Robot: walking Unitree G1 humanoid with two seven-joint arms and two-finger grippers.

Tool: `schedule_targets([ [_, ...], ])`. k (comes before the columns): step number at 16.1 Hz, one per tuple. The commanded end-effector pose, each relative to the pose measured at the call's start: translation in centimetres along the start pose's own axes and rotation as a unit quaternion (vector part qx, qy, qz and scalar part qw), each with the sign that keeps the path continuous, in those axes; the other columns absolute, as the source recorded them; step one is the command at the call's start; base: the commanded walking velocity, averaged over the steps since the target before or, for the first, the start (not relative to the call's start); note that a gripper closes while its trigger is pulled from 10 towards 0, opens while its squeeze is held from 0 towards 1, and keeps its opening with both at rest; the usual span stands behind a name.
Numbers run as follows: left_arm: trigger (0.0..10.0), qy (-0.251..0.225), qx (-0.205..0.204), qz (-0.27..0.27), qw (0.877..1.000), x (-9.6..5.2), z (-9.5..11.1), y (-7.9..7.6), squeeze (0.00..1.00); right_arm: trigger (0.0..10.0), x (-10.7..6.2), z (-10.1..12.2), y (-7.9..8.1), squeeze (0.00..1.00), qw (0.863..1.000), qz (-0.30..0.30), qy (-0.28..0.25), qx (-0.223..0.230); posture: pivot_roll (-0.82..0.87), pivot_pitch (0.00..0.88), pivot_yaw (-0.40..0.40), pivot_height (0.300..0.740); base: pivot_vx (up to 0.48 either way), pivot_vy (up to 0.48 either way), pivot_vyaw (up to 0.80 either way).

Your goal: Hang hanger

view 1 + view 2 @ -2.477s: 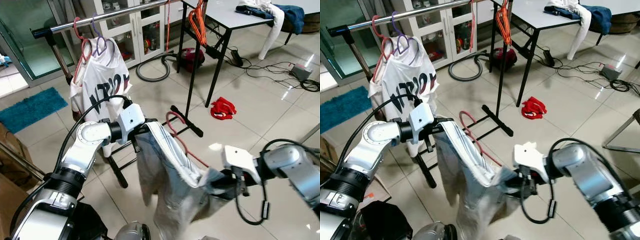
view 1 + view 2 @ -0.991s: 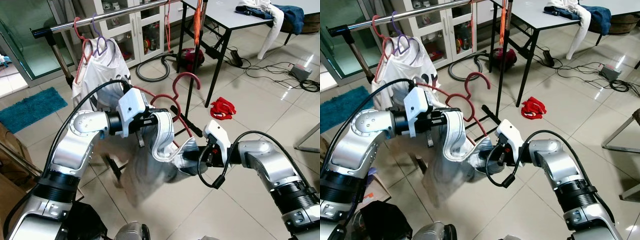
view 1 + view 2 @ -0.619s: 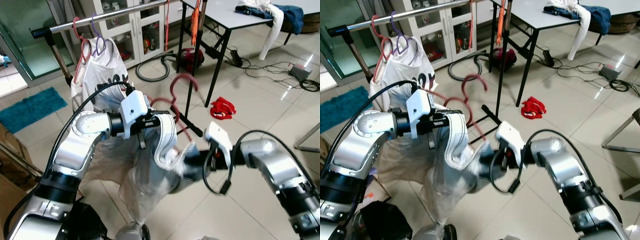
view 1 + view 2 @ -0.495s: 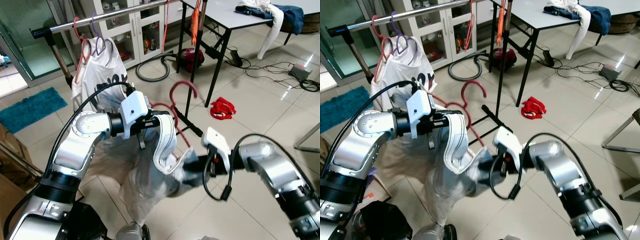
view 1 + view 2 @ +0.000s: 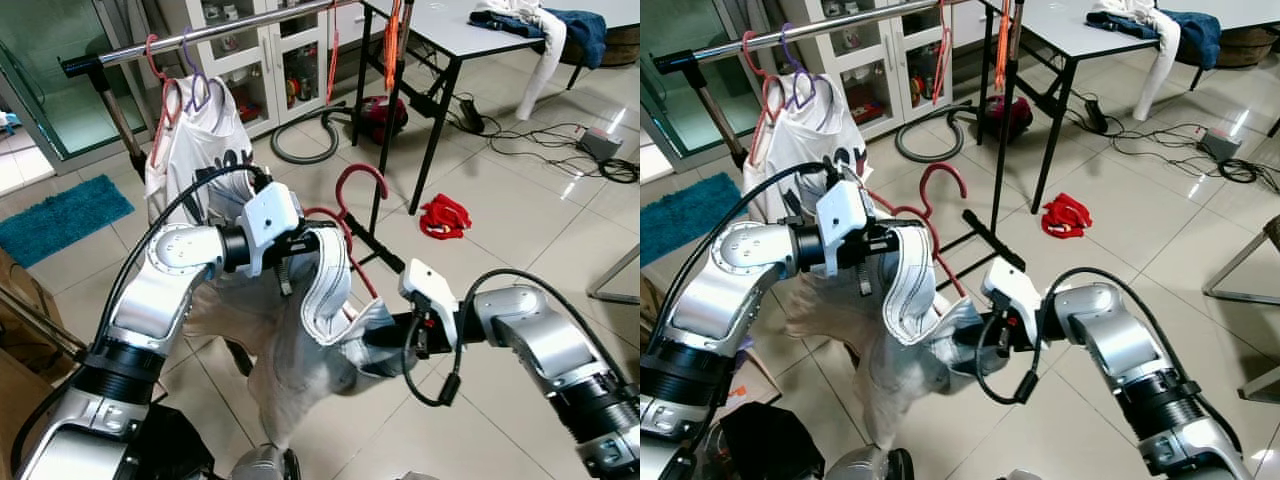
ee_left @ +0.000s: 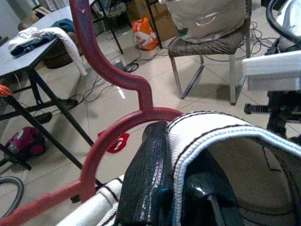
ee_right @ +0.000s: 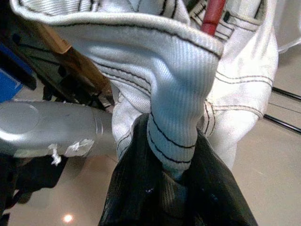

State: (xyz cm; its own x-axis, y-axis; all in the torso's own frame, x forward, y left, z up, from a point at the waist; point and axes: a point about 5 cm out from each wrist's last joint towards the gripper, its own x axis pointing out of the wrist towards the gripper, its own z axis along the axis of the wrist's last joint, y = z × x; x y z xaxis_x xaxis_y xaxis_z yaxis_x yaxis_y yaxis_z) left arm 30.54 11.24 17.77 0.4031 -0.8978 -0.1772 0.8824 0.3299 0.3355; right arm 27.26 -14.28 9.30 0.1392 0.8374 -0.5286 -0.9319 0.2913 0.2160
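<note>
Between the two silver arms, low in front of the robot, hung the pale grey-white garment (image 5: 300, 350) threaded on a dark red plastic hanger (image 5: 345, 215), whose hook rose upright above the cloth. The left gripper (image 5: 305, 245) had its jaws clamped on the garment's waistband right beside the hanger's neck; the right gripper (image 5: 400, 335) had its jaws closed on a bunched fold of the same cloth, lower and to the right. Up and well away to the left ran the silver clothes rail (image 5: 200, 35), so the hook probably had to travel up and leftward, the left arm being nearer. A white printed shirt (image 5: 200, 150) on red and purple hangers already occupied the rail's near end, and the rack's black upright (image 5: 385, 150) stood just behind the hook.
</note>
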Motion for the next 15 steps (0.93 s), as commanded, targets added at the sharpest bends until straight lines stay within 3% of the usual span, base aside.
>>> schedule_targets([
  [1,10.0,-0.041,0.013,-0.050,0.998,1.5,1.7,-1.5,0.00,10.0,0.5,2.4,-0.2,0.00,0.999,-0.005,-0.029,-0.043,-0.09,0.000,0.068,0.740,0.000,0.000,0.00],
  [6,10.0,-0.079,0.015,-0.048,0.996,2.3,3.4,-1.8,0.00,10.0,1.6,2.1,-0.1,0.00,0.999,0.002,-0.010,-0.042,-0.08,0.000,0.069,0.740,0.000,0.000,0.00],
  [14,10.0,-0.027,0.016,-0.003,0.999,1.7,0.8,-0.7,0.00,10.0,1.3,2.3,-0.2,0.00,0.999,0.000,-0.027,-0.042,-0.09,0.000,0.067,0.740,0.000,0.000,0.00],
  [15,10.0,-0.025,0.012,0.003,1.000,1.6,0.6,-0.5,0.43,10.0,1.0,2.2,-0.2,0.00,0.999,-0.002,-0.028,-0.039,-0.09,0.000,0.066,0.740,0.000,0.000,0.00],
])
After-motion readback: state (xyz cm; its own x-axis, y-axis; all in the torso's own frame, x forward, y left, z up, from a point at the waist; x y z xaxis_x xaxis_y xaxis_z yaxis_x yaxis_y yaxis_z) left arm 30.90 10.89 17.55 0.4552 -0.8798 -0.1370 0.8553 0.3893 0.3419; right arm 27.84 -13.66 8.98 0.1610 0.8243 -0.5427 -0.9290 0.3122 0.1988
